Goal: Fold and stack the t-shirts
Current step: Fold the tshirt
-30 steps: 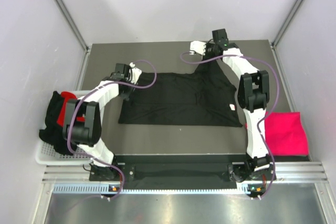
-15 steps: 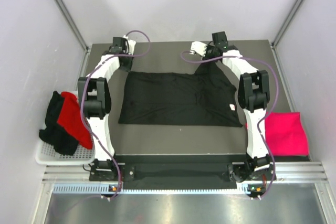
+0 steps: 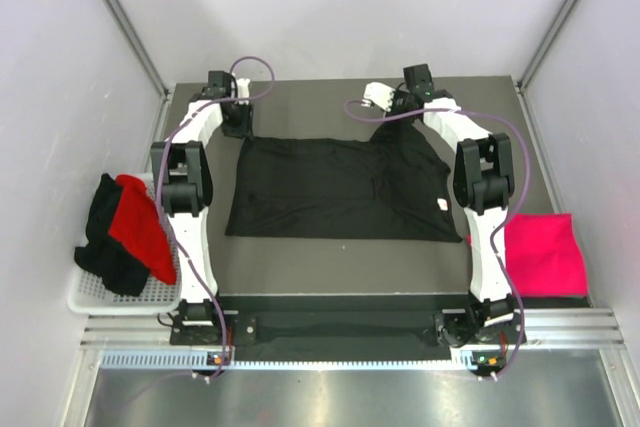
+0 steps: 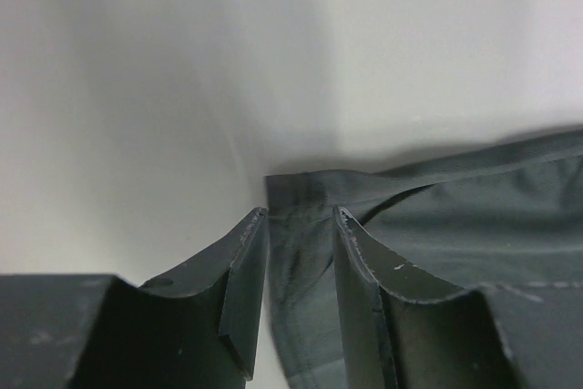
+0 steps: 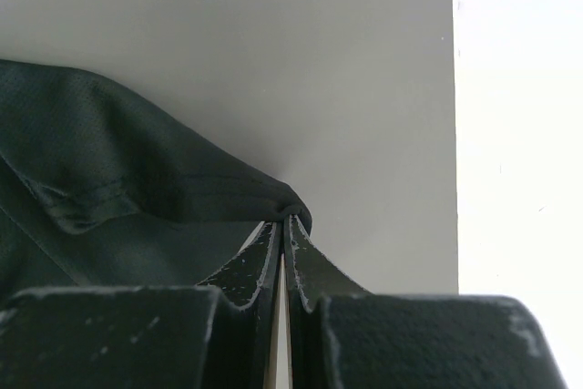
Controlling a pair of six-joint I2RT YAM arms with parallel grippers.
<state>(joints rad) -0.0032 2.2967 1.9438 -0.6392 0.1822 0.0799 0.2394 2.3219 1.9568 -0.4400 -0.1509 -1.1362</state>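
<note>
Top view: a black cloth t-shirt (image 3: 340, 187) lies spread flat at the centre of the grey table top (image 3: 330, 262), with a small white tag (image 3: 441, 205) near its right edge. A folded bright pink-magenta t-shirt (image 3: 545, 255) lies at the right of the frame, just beside the base section of the right arm. At the lower left, a heap of black and red t-shirts (image 3: 125, 232) sits in a white wire basket (image 3: 88, 297).

Both arms reach to the upper edge of the spread shirt. The left gripper (image 3: 236, 125) is at the shirt's upper left corner, and the right gripper (image 3: 392, 112) at its upper right corner, where the cloth is drawn up into a peak.

Left wrist view: the left gripper (image 4: 296, 225) has its dark fingers (image 4: 241, 271) parted with a clear gap. The hemmed corner of the black shirt lies between them and is not clamped.

Right wrist view: the right gripper (image 5: 282, 220) has its fingers (image 5: 250, 271) pressed together, pinching a fold of the black shirt's edge at the tips.
</note>
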